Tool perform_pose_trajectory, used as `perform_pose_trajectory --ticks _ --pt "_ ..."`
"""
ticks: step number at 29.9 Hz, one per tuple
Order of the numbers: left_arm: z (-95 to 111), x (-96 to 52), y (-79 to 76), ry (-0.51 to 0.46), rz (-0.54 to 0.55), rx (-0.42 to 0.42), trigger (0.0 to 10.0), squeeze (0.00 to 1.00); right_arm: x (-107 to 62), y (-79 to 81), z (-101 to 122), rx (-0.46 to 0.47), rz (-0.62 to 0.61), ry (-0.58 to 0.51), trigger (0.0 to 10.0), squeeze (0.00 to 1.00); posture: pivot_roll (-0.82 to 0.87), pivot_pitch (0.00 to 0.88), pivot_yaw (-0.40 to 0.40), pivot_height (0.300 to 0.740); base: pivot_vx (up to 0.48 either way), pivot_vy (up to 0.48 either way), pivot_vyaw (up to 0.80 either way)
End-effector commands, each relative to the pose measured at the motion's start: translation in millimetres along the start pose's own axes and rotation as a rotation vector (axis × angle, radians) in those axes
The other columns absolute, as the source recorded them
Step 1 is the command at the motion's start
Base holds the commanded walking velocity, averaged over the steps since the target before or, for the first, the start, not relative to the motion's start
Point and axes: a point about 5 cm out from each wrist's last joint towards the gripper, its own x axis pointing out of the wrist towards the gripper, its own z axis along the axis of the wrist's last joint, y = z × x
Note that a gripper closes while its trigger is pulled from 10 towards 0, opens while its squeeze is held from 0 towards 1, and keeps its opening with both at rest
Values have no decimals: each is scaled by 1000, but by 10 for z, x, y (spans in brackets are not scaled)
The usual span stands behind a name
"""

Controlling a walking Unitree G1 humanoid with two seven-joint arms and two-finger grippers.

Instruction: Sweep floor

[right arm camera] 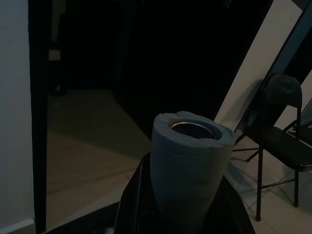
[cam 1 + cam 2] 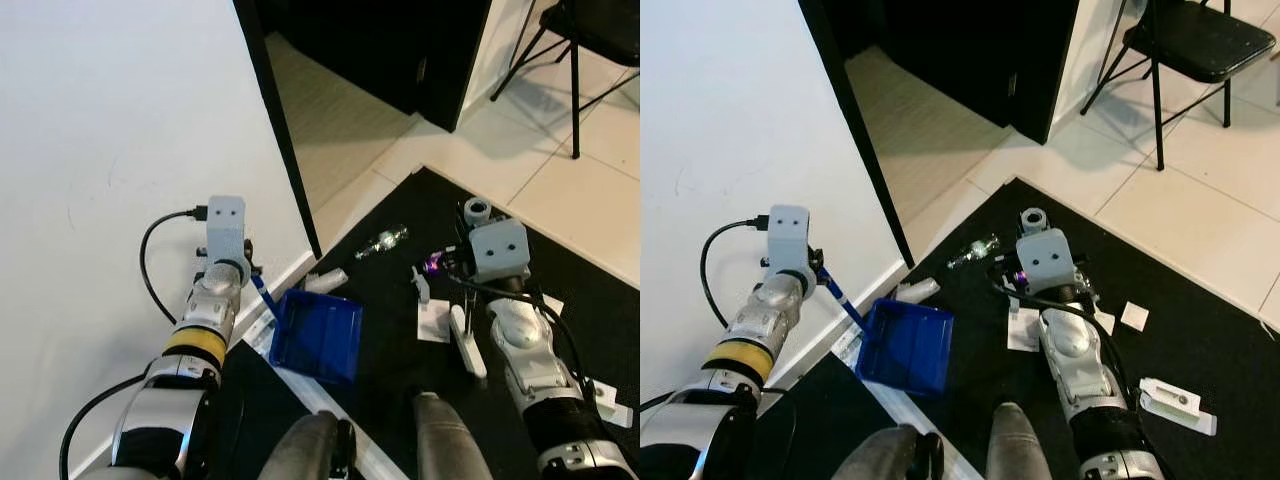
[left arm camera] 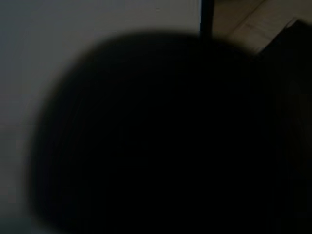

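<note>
A blue dustpan (image 2: 318,335) rests on the edge of the black mat (image 2: 590,300), close to the white wall. Its thin blue handle (image 2: 263,295) runs up into my left gripper (image 2: 250,270), which is shut on it. My right gripper (image 2: 462,258) is shut on a grey broom handle (image 1: 191,161), whose metal-ringed top (image 2: 477,210) sticks up above the wrist. Litter lies on the mat: a clear plastic bottle (image 2: 382,241), white paper scraps (image 2: 433,320) and a crumpled white piece (image 2: 325,282) by the dustpan. The left wrist view is almost black.
The white wall (image 2: 120,150) ends at a dark door frame (image 2: 285,140) leading into a dim room. A black folding chair (image 2: 1200,45) stands on pale tiles at the far right. A white packet (image 2: 1177,398) lies on the mat by my right arm. My legs (image 2: 440,440) show at the bottom.
</note>
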Motion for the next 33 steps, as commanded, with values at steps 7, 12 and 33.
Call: perform_pose_trajectory --ticks 7,12,33 --pt "-80 -18 -81 40 -56 -92 0 0 9 3 33 -2 6 -25 10000 0 -109 148 91 740 0 0 0" --pt "-17 -22 -110 -1 -85 -103 0 0 9 -3 32 -4 6 -25 10000 0 -113 144 90 740 0 0 0" --pt "566 -134 -109 -110 -189 -21 10000 0 -3 -17 18 2 -20 -20 10000 0 -96 146 116 740 0 0 0"
